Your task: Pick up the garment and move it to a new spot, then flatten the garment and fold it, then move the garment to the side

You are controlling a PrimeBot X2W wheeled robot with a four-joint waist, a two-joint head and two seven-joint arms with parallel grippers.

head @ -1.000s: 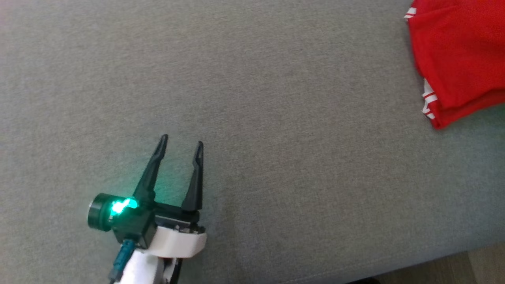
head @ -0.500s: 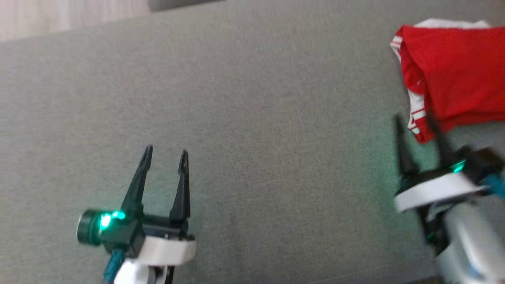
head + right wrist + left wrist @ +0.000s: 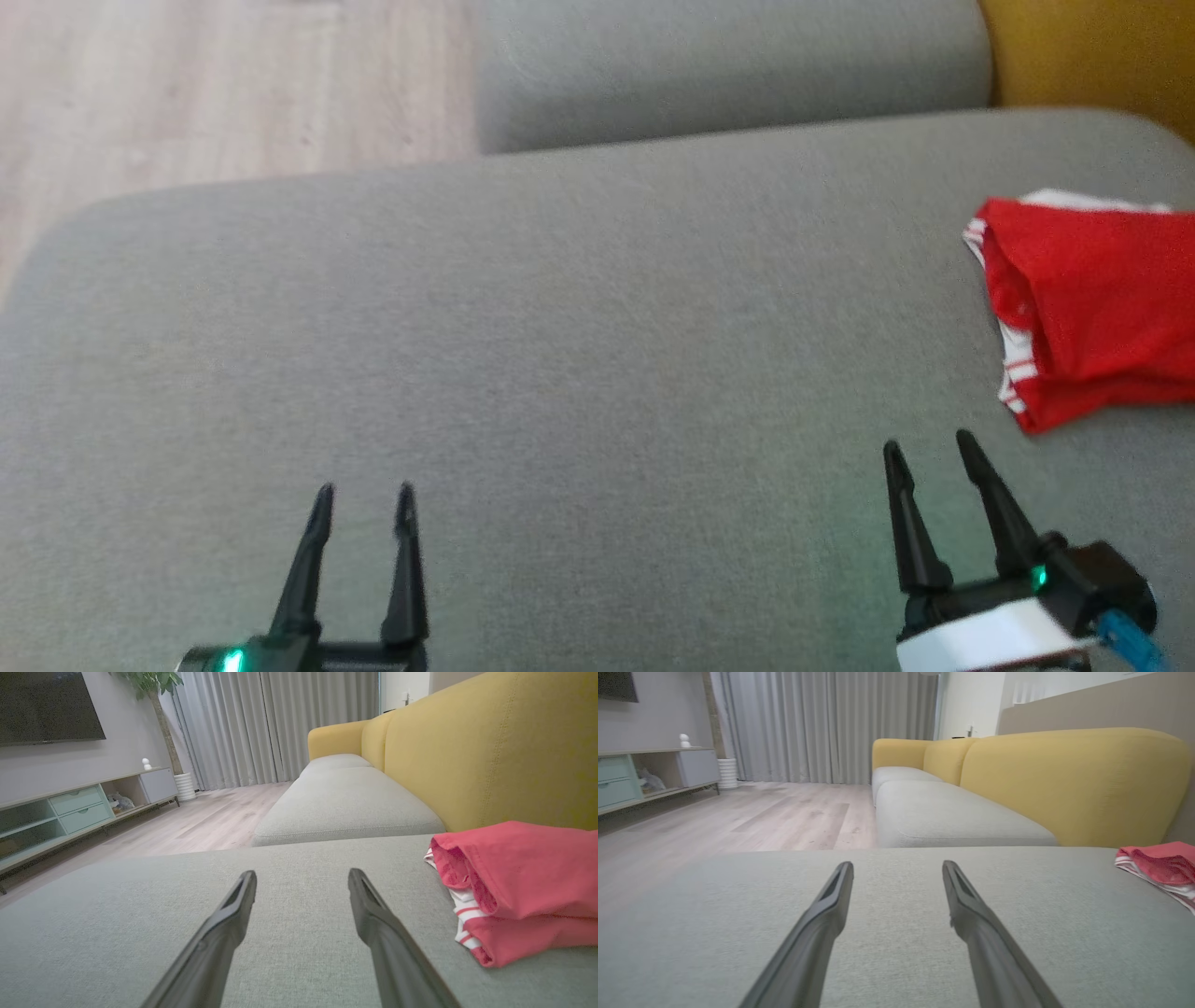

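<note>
The garment (image 3: 1092, 313) is red with white-striped trim and lies folded at the right edge of the grey sofa cushion (image 3: 560, 355). It also appears at the far right as the garment (image 3: 1162, 865) in the left wrist view and as the garment (image 3: 518, 882) in the right wrist view. My right gripper (image 3: 924, 448) stands open, empty, a little short of the garment's near left corner and apart from it. My left gripper (image 3: 364, 495) is open and empty over the cushion at the lower left. Nothing sits between the fingers (image 3: 233, 914) or the fingers (image 3: 831, 900).
A second grey cushion (image 3: 728, 65) lies beyond the first. The yellow backrest (image 3: 504, 756) rises right behind the garment. Wooden floor (image 3: 215, 84) lies past the cushion's far left edge. A TV cabinet (image 3: 79, 807) stands by the wall.
The head camera has tilted up, so the picture shifted down. The right gripper has come into view, drawn back from the garment and standing open. The garment lies where it was.
</note>
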